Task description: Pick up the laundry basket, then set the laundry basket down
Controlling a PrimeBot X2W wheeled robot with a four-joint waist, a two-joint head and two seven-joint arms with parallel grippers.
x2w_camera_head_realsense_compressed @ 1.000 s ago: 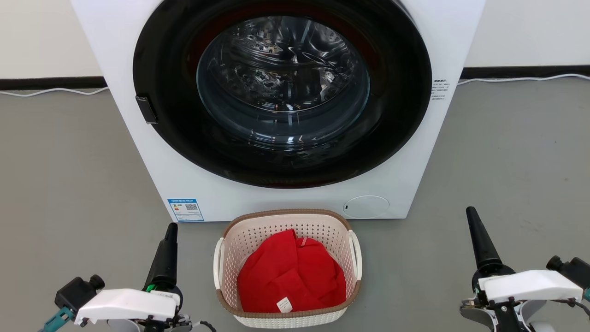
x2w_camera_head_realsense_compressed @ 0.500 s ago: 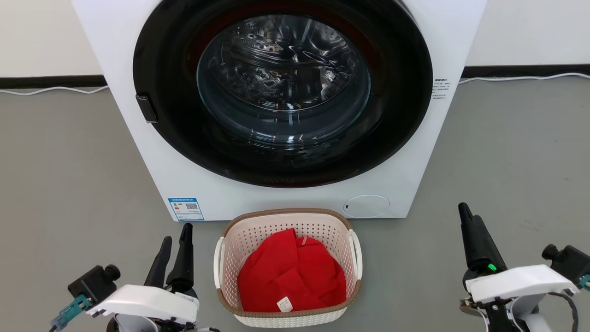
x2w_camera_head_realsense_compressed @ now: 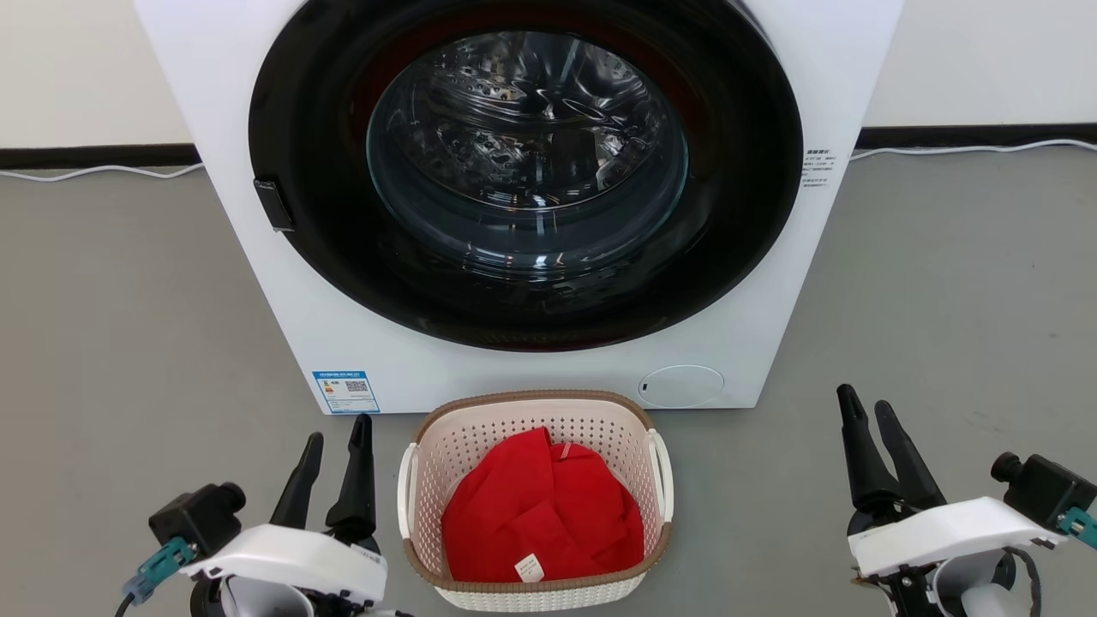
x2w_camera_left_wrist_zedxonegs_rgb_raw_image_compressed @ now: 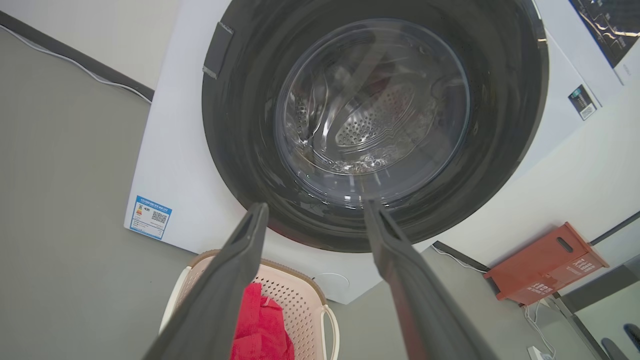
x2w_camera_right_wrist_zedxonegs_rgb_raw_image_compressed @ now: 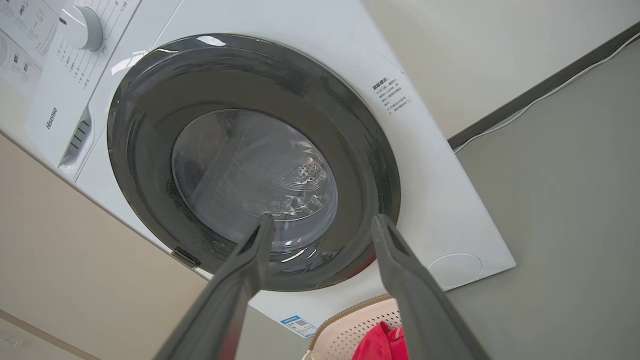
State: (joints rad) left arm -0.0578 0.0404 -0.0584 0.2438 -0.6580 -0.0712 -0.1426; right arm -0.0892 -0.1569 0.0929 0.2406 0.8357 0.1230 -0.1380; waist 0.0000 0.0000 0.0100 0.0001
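On the floor just before the washer [x2w_camera_head_realsense_compressed: 343, 326] sits the laundry basket [x2w_camera_head_realsense_compressed: 533, 397], red cloth [x2w_camera_head_realsense_compressed: 540, 514] inside, ungripped: left gripper [x2w_camera_head_realsense_compressed: 339, 428] just beside it, right gripper [x2w_camera_head_realsense_compressed: 862, 398] well apart, both spread wide and empty; approach step, I judge, each next needing to reach one of the side handles [x2w_camera_head_realsense_compressed: 664, 471].

One white front-loading washing machine [x2w_camera_head_realsense_compressed: 771, 283] with a round dark glass door. One small cream-white perforated plastic laundry basket [x2w_camera_head_realsense_compressed: 531, 398], brown-rimmed, just in front of the washing machine, with two white loop handles [x2w_camera_head_realsense_compressed: 404, 488]. One crumpled red cloth garment [x2w_camera_head_realsense_compressed: 540, 514] inside the basket. Two dark two-fingered grippers in front of the washing machine: left gripper [x2w_camera_head_realsense_compressed: 339, 428] and right gripper [x2w_camera_head_realsense_compressed: 865, 398]. One blue label sticker [x2w_camera_head_realsense_compressed: 345, 390] on its front. One red-orange box [x2w_camera_left_wrist_zedxonegs_rgb_raw_image_compressed: 545, 265] beside it.
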